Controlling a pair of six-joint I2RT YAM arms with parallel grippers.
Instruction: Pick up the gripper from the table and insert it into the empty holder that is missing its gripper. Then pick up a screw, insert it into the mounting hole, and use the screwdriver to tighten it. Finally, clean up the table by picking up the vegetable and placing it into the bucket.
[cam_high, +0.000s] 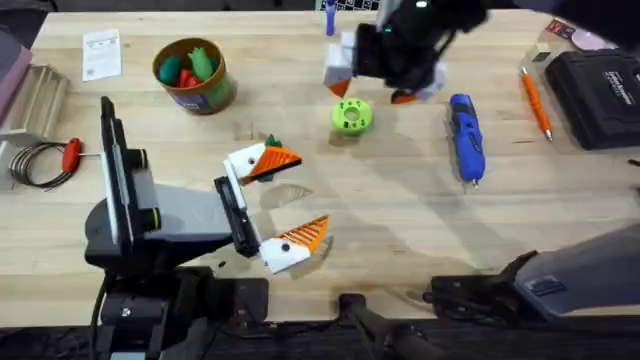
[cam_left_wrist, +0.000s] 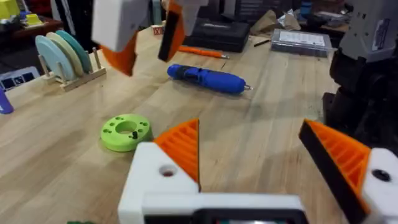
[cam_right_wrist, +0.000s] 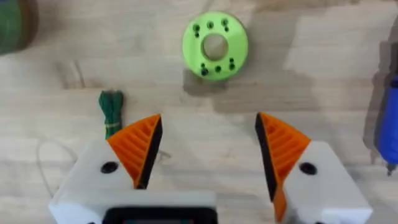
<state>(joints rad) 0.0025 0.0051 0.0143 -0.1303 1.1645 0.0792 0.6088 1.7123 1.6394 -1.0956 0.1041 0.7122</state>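
Wooden table (cam_high: 400, 230) with bucket (cam_high: 192, 75), green disc (cam_high: 351, 116), blue screwdriver (cam_high: 465, 136), vegetable (cam_right_wrist: 111, 109).

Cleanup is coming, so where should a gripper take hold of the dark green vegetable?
Across its slim middle, coming straight down from above, I'd judge. The vegetable lies flat on the table, long and narrow, so fingers closing across the narrow width should fit around it.

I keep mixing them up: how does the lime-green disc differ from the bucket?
The lime-green disc lies flat with a centre hole; the bucket stands taller, with a yellow-brown rim. The disc is bright lime; the bucket has darker green sides and holds green and red toy foods. Both are round.
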